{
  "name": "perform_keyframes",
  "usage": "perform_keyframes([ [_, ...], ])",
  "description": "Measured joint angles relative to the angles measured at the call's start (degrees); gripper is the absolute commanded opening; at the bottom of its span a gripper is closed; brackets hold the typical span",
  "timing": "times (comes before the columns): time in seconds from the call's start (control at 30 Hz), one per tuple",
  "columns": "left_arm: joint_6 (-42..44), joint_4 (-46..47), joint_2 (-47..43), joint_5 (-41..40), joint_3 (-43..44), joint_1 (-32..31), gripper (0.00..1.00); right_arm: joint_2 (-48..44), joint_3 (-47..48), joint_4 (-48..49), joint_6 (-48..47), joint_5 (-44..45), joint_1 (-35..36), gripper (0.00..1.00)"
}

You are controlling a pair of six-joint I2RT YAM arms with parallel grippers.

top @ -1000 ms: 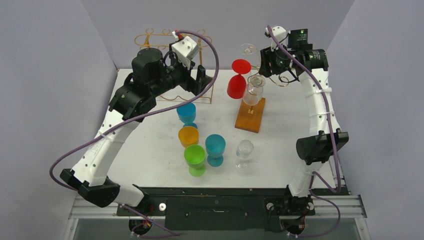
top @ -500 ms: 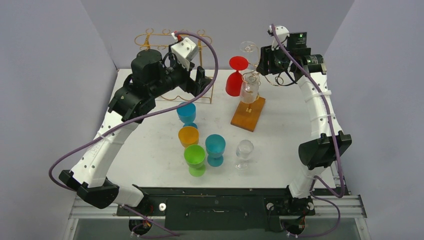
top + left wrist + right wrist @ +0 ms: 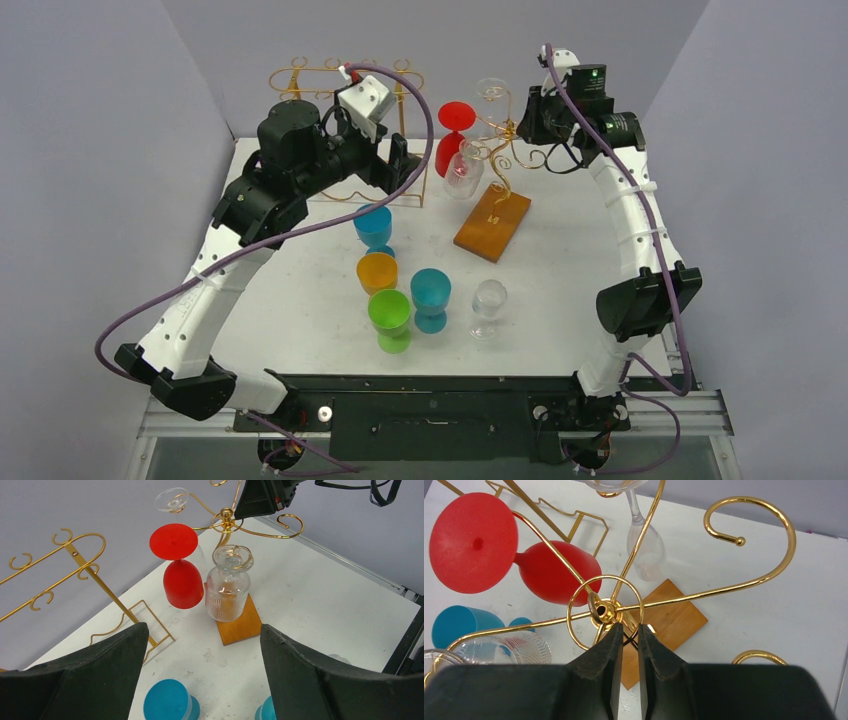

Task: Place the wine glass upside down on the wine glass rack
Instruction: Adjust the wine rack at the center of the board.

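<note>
Right wrist: curled gold wire rack (image 3: 608, 611)

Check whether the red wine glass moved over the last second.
Yes: the red wine glass swung left, closer to the stationary gold wire rack.

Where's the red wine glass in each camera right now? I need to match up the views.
Top external: the red wine glass is at upper centre, hanging bowl-down.
Left wrist: upper centre-left, next to the clear patterned glass.
Right wrist: upper left, with its round foot facing the camera.
Shared landmark: the wooden base of the gold rack, which shows in all three views.
</note>
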Motion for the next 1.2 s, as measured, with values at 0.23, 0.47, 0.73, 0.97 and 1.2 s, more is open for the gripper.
perform_keyframes([
  [0.23,0.0,0.0,-0.5,0.0,-0.1,0.0,0.79,0.0,0.0,0.0,1.2,0.8,0.2,0.14],
  [0.47,0.0,0.0,-0.8,0.0,-0.3,0.0,0.79,-1.5,-3.0,1.7,1.5,1.8,0.1,0.22],
  [0.73,0.0,0.0,-0.9,0.0,-1.2,0.0,0.79,-6.3,-11.7,7.9,4.3,4.1,0.0,0.21],
  [0.97,-0.2,0.0,-1.1,0.3,-2.1,0.0,0.79,-9.0,-17.3,14.1,9.0,5.5,0.0,0.21],
  [1.2,-0.5,0.0,-1.6,0.5,-2.6,0.0,0.79,-10.5,-19.8,17.0,13.2,8.2,0.0,0.41],
])
